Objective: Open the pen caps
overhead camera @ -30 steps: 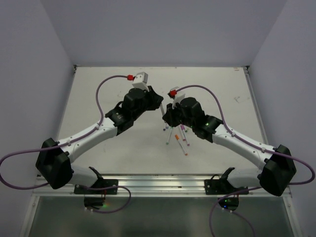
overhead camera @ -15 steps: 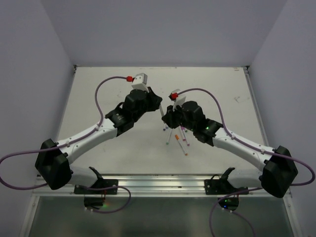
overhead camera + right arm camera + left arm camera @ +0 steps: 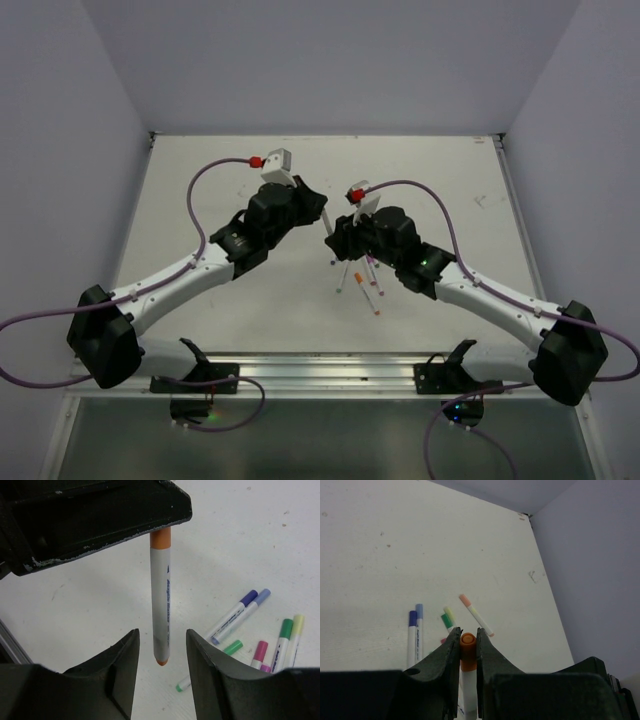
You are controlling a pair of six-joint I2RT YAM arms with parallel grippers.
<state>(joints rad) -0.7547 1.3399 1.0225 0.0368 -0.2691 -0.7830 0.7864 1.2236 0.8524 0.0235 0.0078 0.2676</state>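
The top camera sits high up behind the arms (image 3: 190, 275) and looks down on the whole table (image 3: 480, 165). Each wrist camera sits close behind its own jaws. The left one looks across the table, the right one down at it. Both show the orange pen (image 3: 467, 647) and loose pens (image 3: 415, 632).

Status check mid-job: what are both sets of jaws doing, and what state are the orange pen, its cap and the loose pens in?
Left gripper: jaws shut on orange cap.
Orange pen: hanging from that cap, cap on.
Right gripper: jaws open, either side of the pen's lower end, not touching.
Loose pens: lying on table, capped.
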